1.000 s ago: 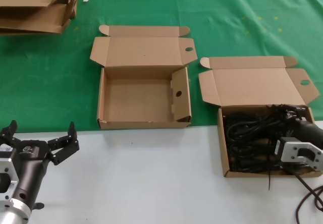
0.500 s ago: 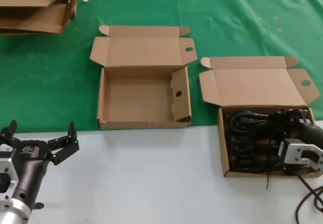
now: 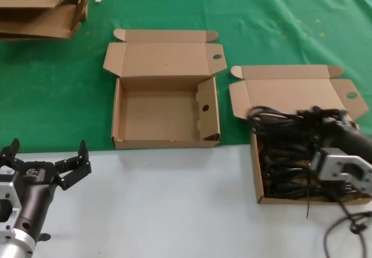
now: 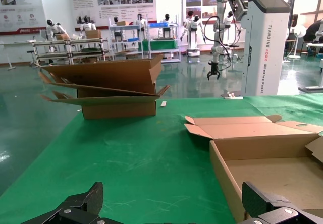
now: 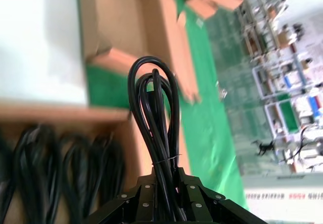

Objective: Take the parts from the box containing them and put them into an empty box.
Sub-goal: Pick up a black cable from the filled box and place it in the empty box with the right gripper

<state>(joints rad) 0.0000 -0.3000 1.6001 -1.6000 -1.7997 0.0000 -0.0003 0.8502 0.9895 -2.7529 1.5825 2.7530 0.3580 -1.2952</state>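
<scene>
The empty box lies open on the green cloth at the centre; it also shows in the left wrist view and the right wrist view. The box containing the parts lies to its right with several black cables in it. My right gripper is over that box, shut on one looped black cable and holding it above the others. In the right wrist view the gripper clamps the bundle's strands. My left gripper is open and empty at the near left, also seen in its wrist view.
Open cardboard boxes are stacked at the far left, also seen in the left wrist view. The near part of the table is white and the far part is green cloth. Both box lids stand open toward the far side.
My right gripper has lifted a cable bundle out of the pile, and the loop now sticks out to the left over the box. The left arm has not moved.
</scene>
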